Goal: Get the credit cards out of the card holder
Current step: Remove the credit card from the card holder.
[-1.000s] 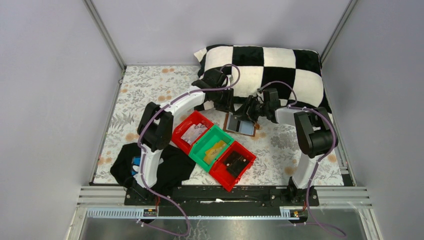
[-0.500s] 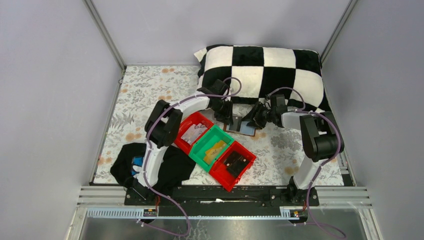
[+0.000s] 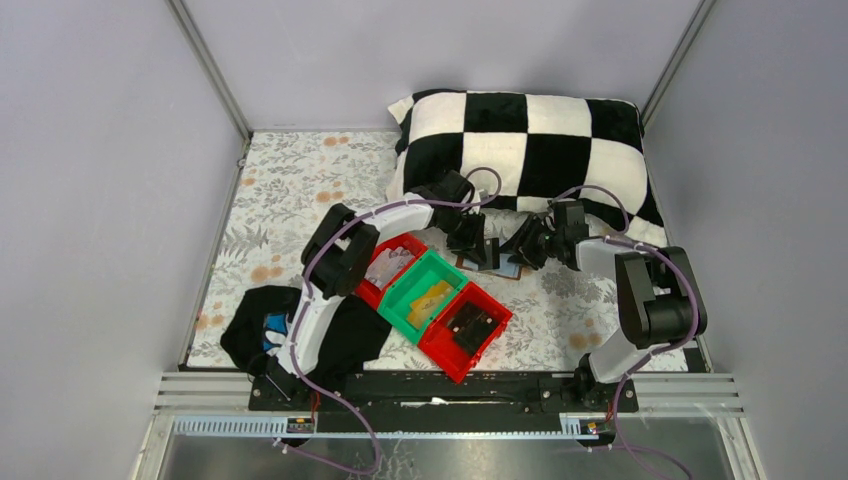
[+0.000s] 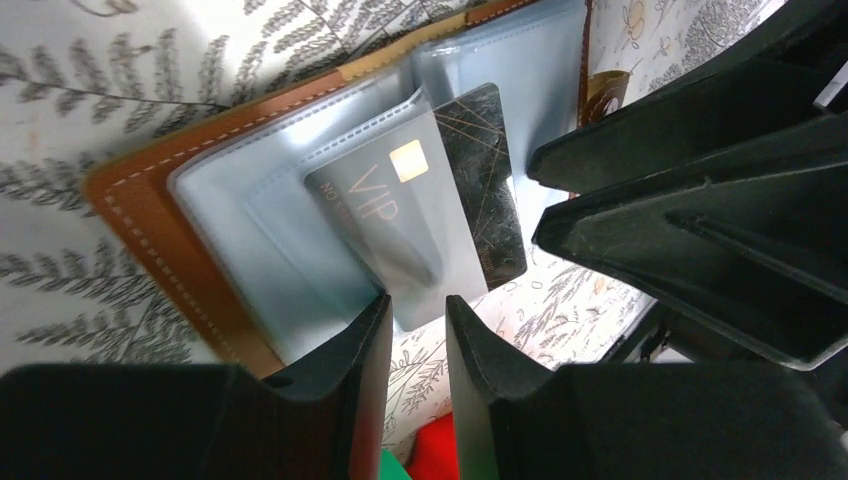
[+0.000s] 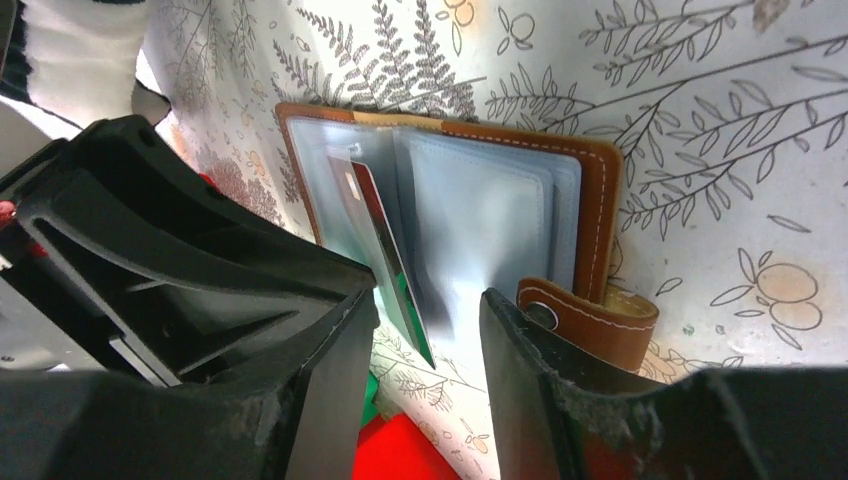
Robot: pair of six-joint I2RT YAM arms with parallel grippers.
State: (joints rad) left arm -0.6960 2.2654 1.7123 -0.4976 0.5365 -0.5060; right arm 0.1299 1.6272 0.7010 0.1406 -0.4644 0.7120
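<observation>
The card holder (image 4: 200,260) lies open on the flowered cloth, brown leather outside, grey-blue clear sleeves inside. A dark credit card (image 4: 420,200) with a gold chip sits in a sleeve. In the right wrist view the card holder (image 5: 470,200) shows a card (image 5: 385,260) with a red and green face standing out of a sleeve. My left gripper (image 4: 418,305) is open by a narrow gap at the sleeve's lower edge, with the card's lower corner between the fingers. My right gripper (image 5: 428,305) is open, and the card's corner points into its gap. In the top view both grippers (image 3: 478,245) (image 3: 522,250) cover most of the holder (image 3: 507,268).
A row of bins lies just in front of the holder: red (image 3: 385,265), green (image 3: 415,300) with a yellow-tan piece (image 3: 432,297), and red (image 3: 495,318) with a black boxy object (image 3: 470,325). A checkered pillow (image 3: 530,140) is behind. A black cloth (image 3: 300,335) lies at the near left.
Both grippers have moved towards the near side and come down close over the open card holder from either side. They now hide most of it in the top view.
</observation>
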